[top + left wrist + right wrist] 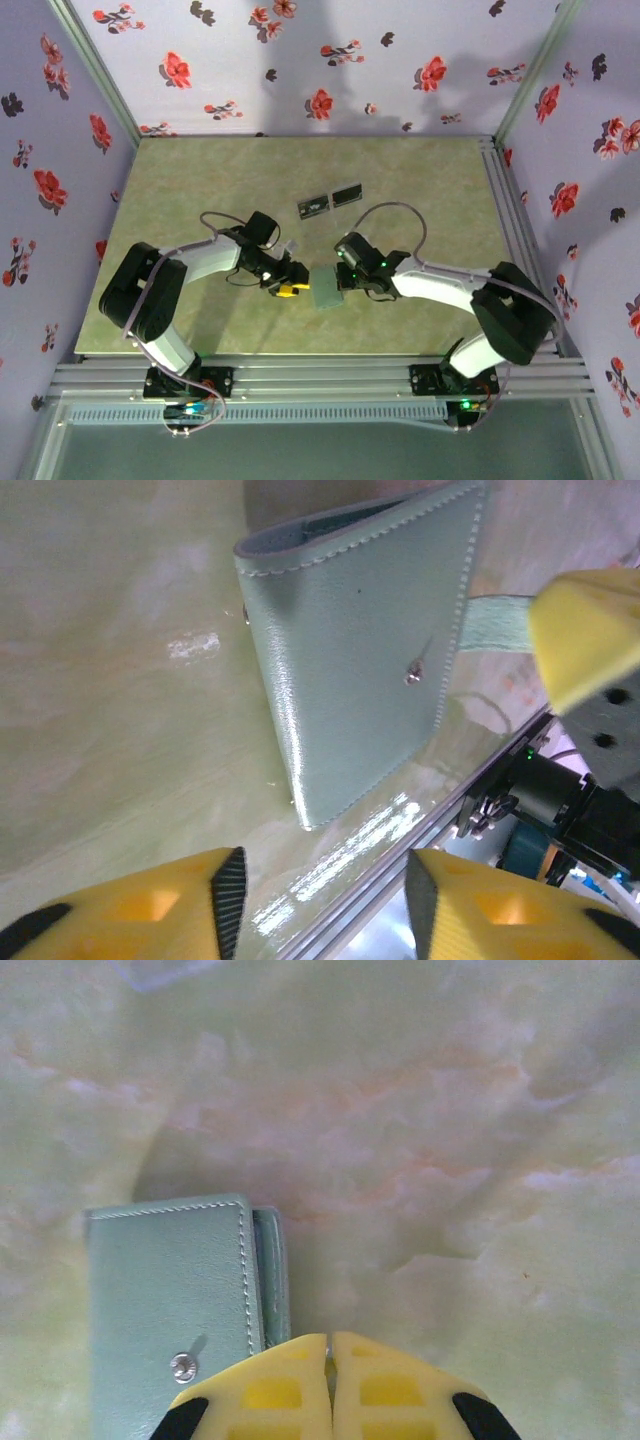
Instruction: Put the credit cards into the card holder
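Small pale grey-green folded leather card holder: smooth grain, pale stitching, round metal snap stud. It sits centrally near the near edge of the glossy green-marbled tabletop, long axis running near-to-far. Left gripper: yellow fingers apart, holding nothing. Right gripper: fingers pressed together beside the holder.

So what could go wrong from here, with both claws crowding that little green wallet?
1. The card holder is folded shut. With the right gripper shut beside it and the left gripper open on its other side, a nudge might slide it across the glossy table rather than open it.
2. The grippers sit close together and could bump.
3. The two dark credit cards lie flat farther back, probably hard to pinch.
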Motion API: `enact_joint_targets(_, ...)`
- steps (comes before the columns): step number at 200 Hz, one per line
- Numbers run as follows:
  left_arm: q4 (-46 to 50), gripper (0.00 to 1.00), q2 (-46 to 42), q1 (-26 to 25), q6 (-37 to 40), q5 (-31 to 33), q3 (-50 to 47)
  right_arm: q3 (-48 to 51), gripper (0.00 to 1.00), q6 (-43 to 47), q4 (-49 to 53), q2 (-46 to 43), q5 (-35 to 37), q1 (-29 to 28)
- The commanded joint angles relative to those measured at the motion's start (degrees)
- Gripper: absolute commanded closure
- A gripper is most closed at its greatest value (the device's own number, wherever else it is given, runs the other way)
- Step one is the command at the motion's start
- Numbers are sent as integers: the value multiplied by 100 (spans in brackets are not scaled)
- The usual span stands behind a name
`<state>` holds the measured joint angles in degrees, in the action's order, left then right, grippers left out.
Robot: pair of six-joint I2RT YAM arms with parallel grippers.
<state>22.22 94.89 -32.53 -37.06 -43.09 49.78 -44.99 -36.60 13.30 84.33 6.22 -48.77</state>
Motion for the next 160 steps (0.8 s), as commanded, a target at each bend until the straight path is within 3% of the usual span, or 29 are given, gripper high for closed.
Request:
enact_joint_targets(1,135,45,-152,-36,47,77,155,215,100,15,-374,-514,-69,-39)
enact_joint_targets(73,-794,41,84,-29,-449,-50,103,1010,100,64,-2307,-861,-1653,-51)
enact_joint_targets(160,-1057,40,427,10,-799,-156,136,974,100,333,-2228,-1314,-1759,-64)
